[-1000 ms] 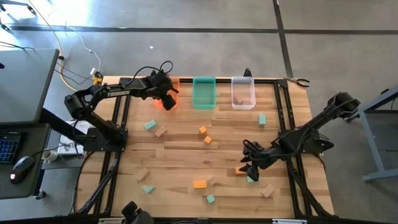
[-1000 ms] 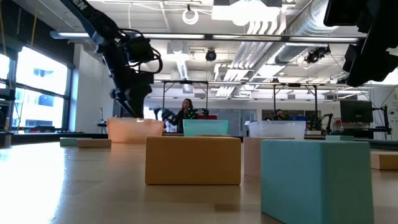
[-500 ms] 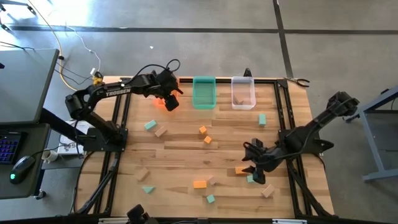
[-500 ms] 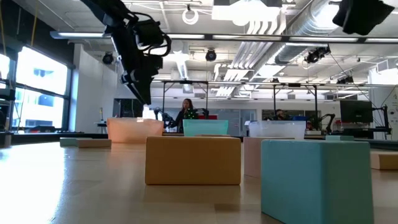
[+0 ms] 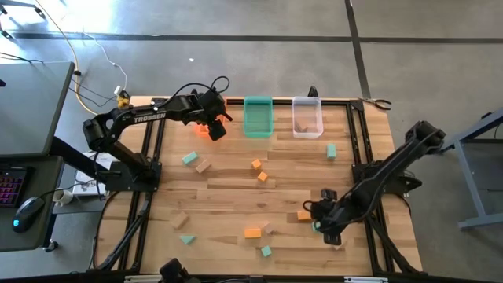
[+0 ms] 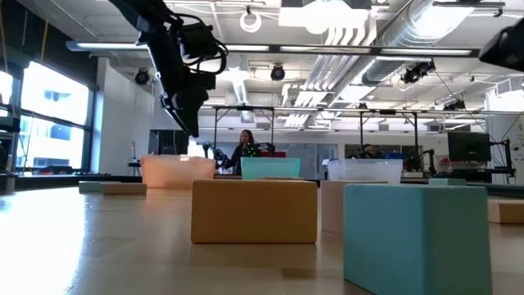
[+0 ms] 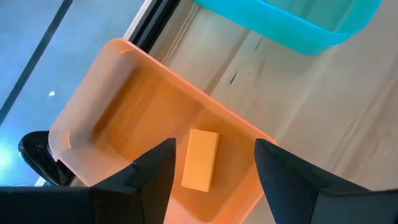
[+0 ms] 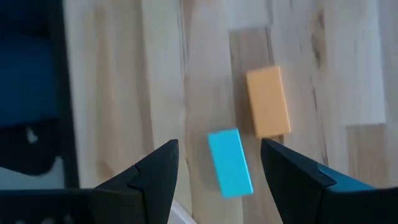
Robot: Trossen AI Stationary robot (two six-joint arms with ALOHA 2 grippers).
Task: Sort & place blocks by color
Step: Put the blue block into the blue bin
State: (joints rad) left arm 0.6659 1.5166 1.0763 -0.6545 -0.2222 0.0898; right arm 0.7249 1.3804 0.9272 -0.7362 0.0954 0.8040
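My left gripper (image 7: 214, 152) is open and hangs above the orange bin (image 7: 155, 65), at the table's far left in the high view (image 5: 214, 126). One orange block (image 7: 200, 159) lies flat on that bin's floor. My right gripper (image 8: 219, 148) is open above a teal block (image 8: 230, 163) that lies flat on the table beside an orange block (image 8: 267, 102). This is near the table's right near corner (image 5: 324, 224). Neither gripper touches anything.
The green bin (image 5: 258, 116) and the clear bin (image 5: 307, 116) stand beside the orange bin along the far edge. Loose blocks lie scattered: teal (image 5: 189, 158), wood (image 5: 203, 166), orange (image 5: 256, 163), teal (image 5: 331, 150), orange (image 5: 251, 233), teal (image 5: 266, 251), wood (image 5: 338, 241).
My left gripper has risen from just over the orange bin's rim to well above it. My right gripper has moved toward the table's near edge and now stands over the teal block. No block on the table has moved.
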